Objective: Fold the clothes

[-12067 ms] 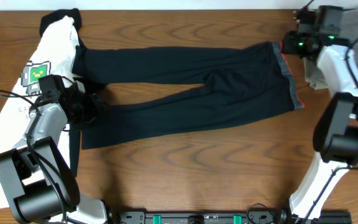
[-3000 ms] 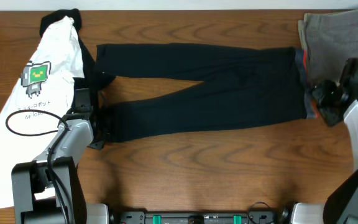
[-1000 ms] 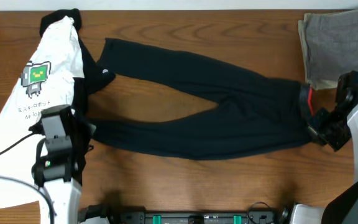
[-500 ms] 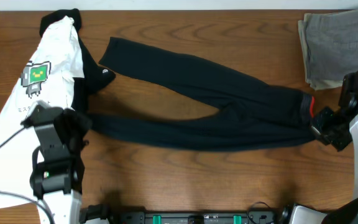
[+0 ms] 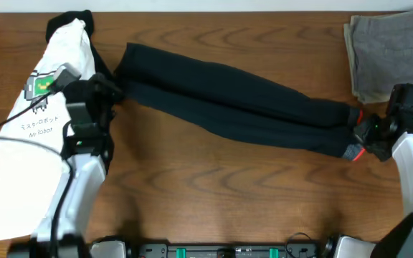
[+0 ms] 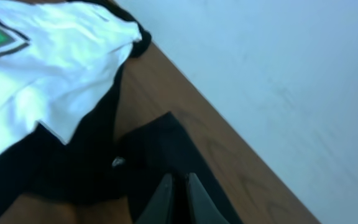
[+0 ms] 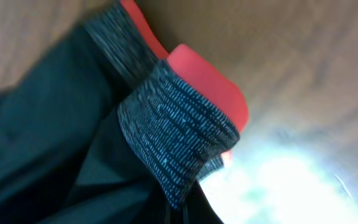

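The black trousers (image 5: 242, 107) lie in a narrow diagonal band from the far left to the right, one leg laid over the other. At the leg ends, beside the T-shirt, my left gripper (image 5: 112, 92) is shut on black cloth. In the left wrist view its fingertips (image 6: 180, 198) pinch that dark fabric (image 6: 154, 149). My right gripper (image 5: 362, 136) is shut on the doubled waistband at the right end. In the right wrist view the grey band (image 7: 173, 143) with its coral edge (image 7: 210, 87) runs down into the jaws (image 7: 182, 214).
A white T-shirt (image 5: 34, 129) with a green robot print lies along the left side, partly under my left arm. Folded grey-olive trousers (image 5: 389, 54) sit at the far right corner. The table's far edge meets a pale wall (image 6: 278, 74).
My left gripper has carried the near leg end away from me onto the far leg. The right gripper moved well towards me, and the waistband is doubled over. The trousers now form one narrow band.
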`<move>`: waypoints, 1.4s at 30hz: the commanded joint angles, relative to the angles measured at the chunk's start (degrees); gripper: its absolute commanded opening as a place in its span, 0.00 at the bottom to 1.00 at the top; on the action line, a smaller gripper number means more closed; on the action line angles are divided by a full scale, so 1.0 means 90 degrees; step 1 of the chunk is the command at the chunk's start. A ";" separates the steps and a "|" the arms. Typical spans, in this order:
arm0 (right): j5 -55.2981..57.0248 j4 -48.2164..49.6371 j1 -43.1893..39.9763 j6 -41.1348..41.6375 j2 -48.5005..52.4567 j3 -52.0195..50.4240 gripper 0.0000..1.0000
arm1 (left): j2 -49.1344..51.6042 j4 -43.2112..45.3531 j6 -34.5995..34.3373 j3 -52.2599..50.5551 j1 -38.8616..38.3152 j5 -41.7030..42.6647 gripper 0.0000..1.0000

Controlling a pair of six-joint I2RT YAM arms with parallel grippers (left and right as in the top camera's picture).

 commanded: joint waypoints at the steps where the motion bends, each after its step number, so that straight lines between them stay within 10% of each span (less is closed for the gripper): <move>1: 0.0015 0.0566 -0.0041 -0.0061 0.0250 -0.0124 0.01 | 0.0576 0.0359 0.0104 0.0221 -0.0019 -0.0083 0.06; 42: -0.0124 0.5435 0.0787 -0.0012 0.1989 -0.0112 0.05 | 0.3480 0.1059 0.0916 0.2166 -0.0017 -0.0945 0.06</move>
